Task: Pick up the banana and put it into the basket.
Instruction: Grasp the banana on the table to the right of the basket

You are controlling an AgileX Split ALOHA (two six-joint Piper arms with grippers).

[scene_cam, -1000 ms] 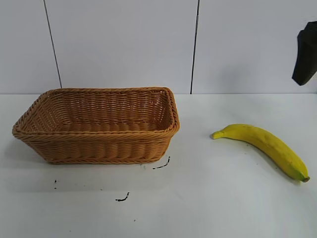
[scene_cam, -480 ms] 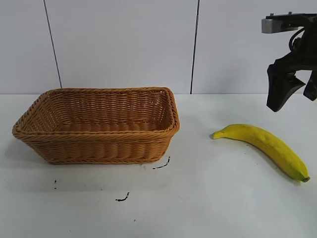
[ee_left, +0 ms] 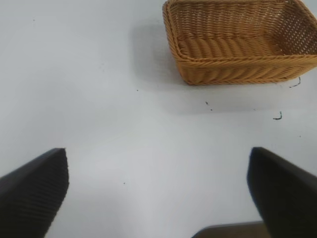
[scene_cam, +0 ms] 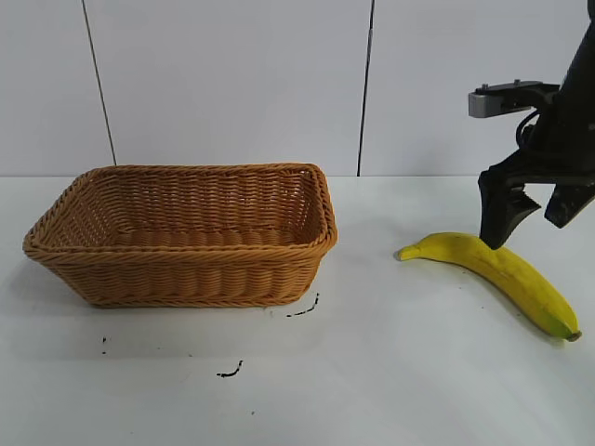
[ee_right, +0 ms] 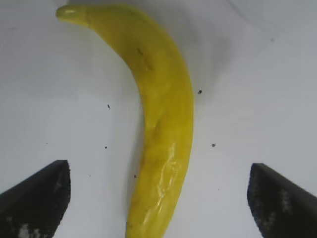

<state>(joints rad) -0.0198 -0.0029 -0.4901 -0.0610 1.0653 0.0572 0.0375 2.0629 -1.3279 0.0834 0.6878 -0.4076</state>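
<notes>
The yellow banana (scene_cam: 502, 274) lies on the white table at the right, stem toward the basket. The tan wicker basket (scene_cam: 186, 279) stands at the left, with nothing inside. My right gripper (scene_cam: 530, 218) hangs open just above the banana's middle, one finger on each side of it. In the right wrist view the banana (ee_right: 161, 124) runs between the two wide-apart fingertips (ee_right: 37, 196), untouched. My left gripper (ee_left: 158, 191) is open and empty, out of the exterior view; its wrist view shows the basket (ee_left: 237, 67) farther off.
The white table (scene_cam: 390, 372) carries a few small black marks (scene_cam: 230, 372) in front of the basket. A white panelled wall stands behind.
My right gripper has come down and leftward from the upper right edge to just above the banana. The banana and basket have not moved.
</notes>
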